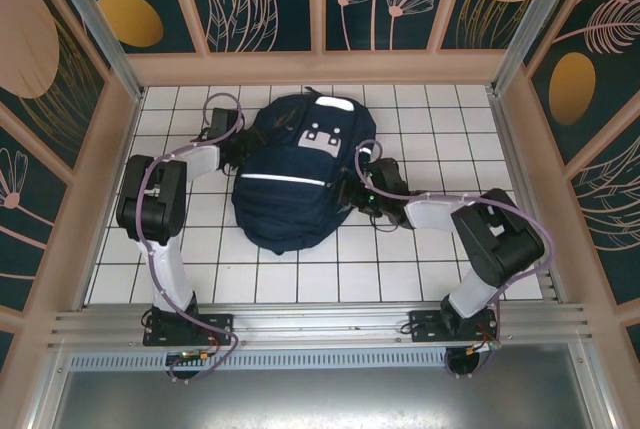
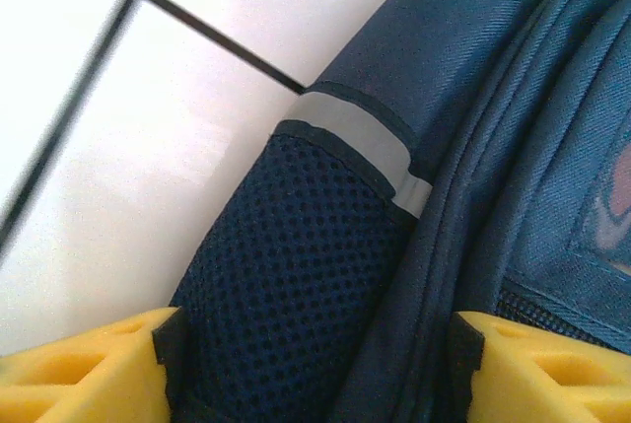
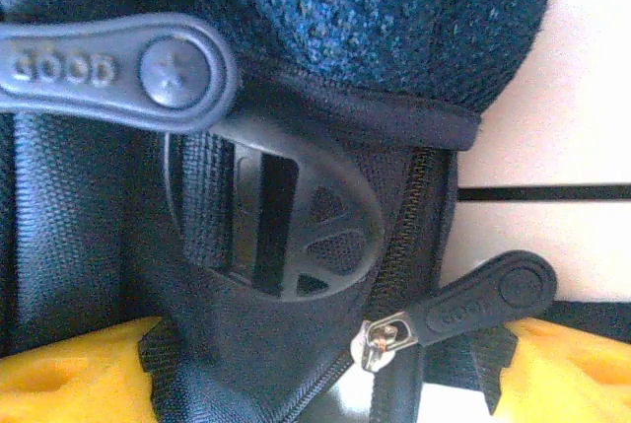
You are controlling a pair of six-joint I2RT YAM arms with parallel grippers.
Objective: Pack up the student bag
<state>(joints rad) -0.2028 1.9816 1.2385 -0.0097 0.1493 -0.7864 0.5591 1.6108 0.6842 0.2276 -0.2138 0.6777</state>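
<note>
Progress: bag (image 1: 288, 189) lies front up in the middle of the table (image 1: 420, 269), looking full; its contents are hidden, so closing it is probably what is left.
Left gripper (image 2: 315, 336): fingers wide, with the bag's mesh pocket (image 2: 296, 265) between them.
Right gripper (image 3: 325, 349): fingers wide at the bag's right side, with the zip pull (image 3: 483, 300) between them and the buckle (image 3: 286, 216) just ahead.

Backpack (image 1: 285, 184): matt navy woven cloth. Pocket (image 2: 286, 275): coarse mesh. Stripe (image 2: 360, 137): smooth grey. Zip pull (image 3: 483, 300): matt, rubbery. Buckle (image 3: 286, 216): smooth plastic.
</note>
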